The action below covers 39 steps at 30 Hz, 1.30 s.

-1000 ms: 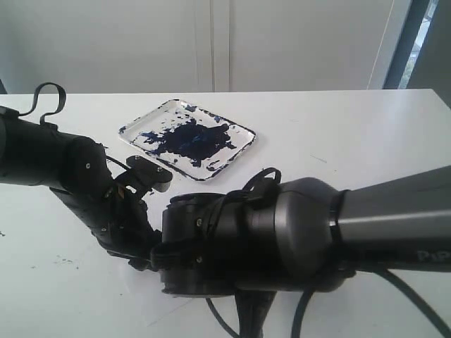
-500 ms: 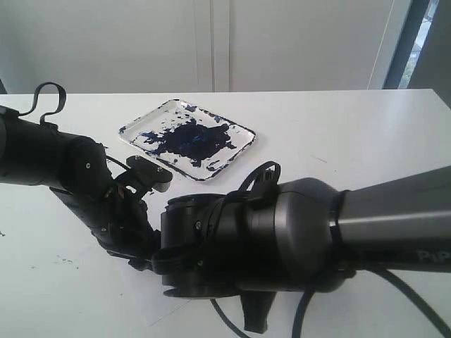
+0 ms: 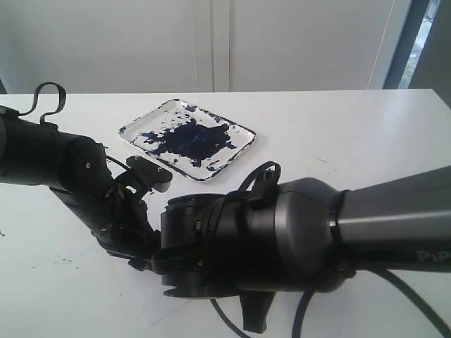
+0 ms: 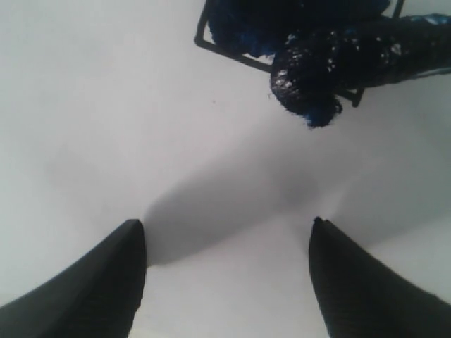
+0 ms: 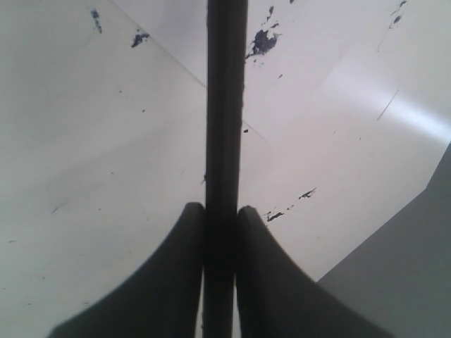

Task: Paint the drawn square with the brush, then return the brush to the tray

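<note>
In the right wrist view my right gripper is shut on the brush, whose thin black handle runs straight out between the fingers over white paper. In the left wrist view my left gripper stands open over bare paper, nothing between its fingers. Beyond it lies the drawn square, its inside blotched blue-black, and the brush's paint-dark tip rests at the square's near edge. The tray, smeared with dark blue paint, sits at the back of the table in the exterior view. Both grippers are hidden there behind the right arm.
The left arm reaches in low from the left, close beside the right arm. Loose paint splatters dot the paper, and small specks mark the table at the front left. A black cable loops above the left arm.
The right arm has shifted slightly. The left arm and the tray have not moved.
</note>
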{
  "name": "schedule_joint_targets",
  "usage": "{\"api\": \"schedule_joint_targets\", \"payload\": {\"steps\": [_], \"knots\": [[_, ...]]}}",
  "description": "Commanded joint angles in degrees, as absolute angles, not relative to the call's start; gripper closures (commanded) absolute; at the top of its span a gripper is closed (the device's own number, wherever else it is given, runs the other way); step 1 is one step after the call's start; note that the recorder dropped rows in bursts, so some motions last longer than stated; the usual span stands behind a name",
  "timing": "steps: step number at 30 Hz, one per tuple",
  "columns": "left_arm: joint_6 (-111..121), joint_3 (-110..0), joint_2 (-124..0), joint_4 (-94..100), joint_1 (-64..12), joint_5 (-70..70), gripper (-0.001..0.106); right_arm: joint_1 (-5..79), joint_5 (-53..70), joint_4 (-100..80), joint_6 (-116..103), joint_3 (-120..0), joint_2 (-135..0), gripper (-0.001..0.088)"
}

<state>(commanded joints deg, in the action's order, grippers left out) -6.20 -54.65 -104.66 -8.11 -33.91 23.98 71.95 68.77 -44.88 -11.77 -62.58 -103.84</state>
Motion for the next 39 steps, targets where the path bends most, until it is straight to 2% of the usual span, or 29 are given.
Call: {"api": "schedule_joint_targets", "payload": {"steps": [29, 39], "knots": [[-6.3, -54.6, -104.7, -8.1, -33.9, 23.6, 0.036, 71.9, 66.4, -38.0, -10.3, -62.6, -103.6, 0.0868], [-6.3, -54.6, -104.7, -8.1, -33.9, 23.7, 0.036, 71.9, 70.0, -46.1, -12.8, -62.6, -103.6, 0.0868]]}}
